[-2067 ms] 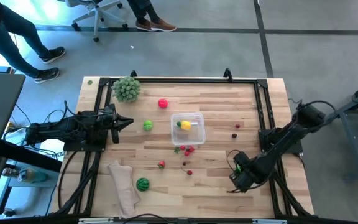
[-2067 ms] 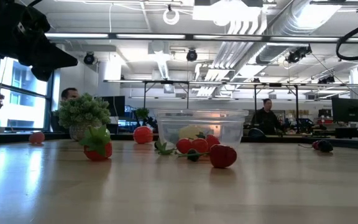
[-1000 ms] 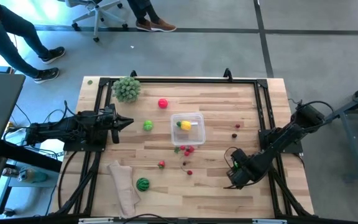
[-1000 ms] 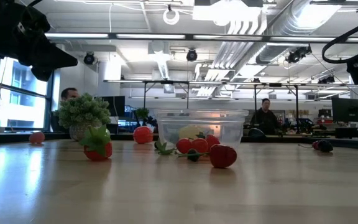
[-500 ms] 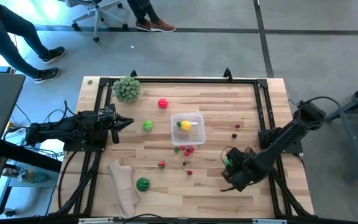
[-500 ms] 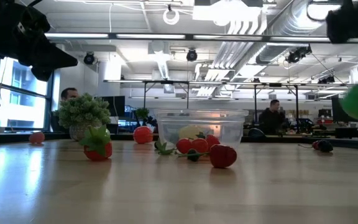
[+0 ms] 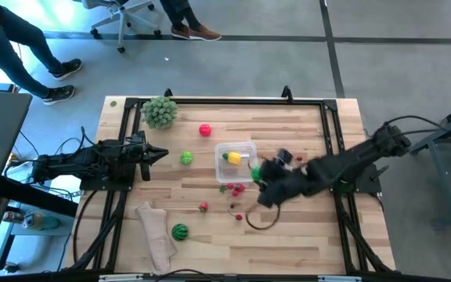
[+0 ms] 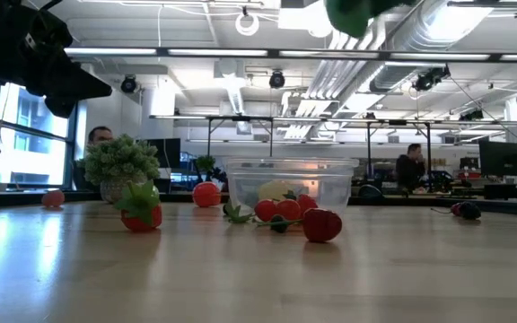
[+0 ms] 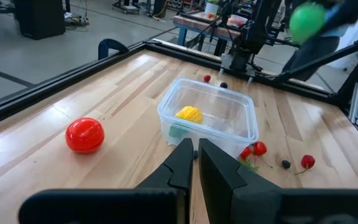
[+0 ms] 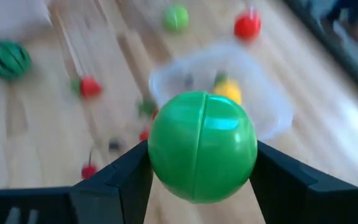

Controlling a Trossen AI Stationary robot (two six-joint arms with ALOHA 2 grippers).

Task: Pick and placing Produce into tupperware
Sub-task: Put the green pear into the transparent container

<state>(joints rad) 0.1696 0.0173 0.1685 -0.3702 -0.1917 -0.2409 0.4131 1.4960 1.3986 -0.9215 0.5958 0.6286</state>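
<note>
Right gripper holds a smooth bright-green toy ball between its two dark fingers, raised above the wooden table just beside the small clear square plastic tupperware.
The tupperware contains a yellow toy piece; small red toy fruits lie near it. Left gripper waits at the table's left edge, jaws closed on nothing.

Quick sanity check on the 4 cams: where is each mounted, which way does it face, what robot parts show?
High: overhead, straight down; both arms, tupperware.
Low: tabletop height, level across into the room; tupperware, arm parts at the top.
Left wrist: on the left arm, past the shut left gripper toward the tupperware.
Right wrist: right gripper holding a green ball.
Shared: the tupperware, all views.
</note>
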